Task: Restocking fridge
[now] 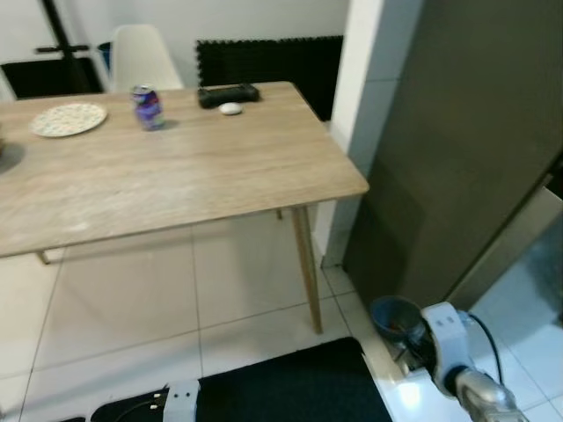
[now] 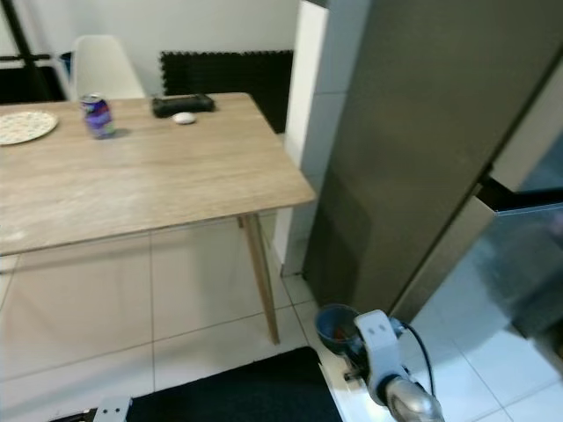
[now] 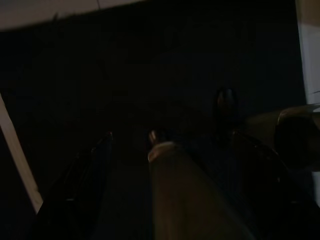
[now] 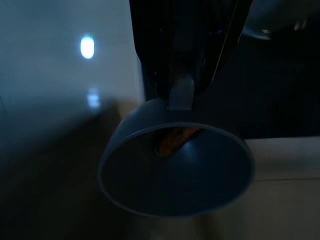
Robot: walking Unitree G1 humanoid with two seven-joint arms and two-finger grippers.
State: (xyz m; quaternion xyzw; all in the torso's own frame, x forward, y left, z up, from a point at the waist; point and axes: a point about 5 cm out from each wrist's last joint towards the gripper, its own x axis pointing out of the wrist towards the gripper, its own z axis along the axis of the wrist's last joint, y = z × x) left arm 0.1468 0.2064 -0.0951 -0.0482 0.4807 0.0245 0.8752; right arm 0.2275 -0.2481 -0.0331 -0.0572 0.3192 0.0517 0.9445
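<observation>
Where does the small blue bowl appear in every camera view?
Left eye view: blue bowl, lower right, beside the table leg.
Right eye view: bowl, bottom centre-right, same leg beside it.
Left wrist view: too dark to tell.
Right wrist view: bowl, centre, held by right hand.

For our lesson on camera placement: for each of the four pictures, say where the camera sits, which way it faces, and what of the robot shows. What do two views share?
Left eye view: on the head, facing forward and down at the wooden table and fridge; right arm shows.
Right eye view: beside it, same scene.
Left wrist view: very dark, along the left gripper.
Right wrist view: along the right gripper, shut on the blue bowl.
Shared: both eye views show the soda can, plate and bowl.
</observation>
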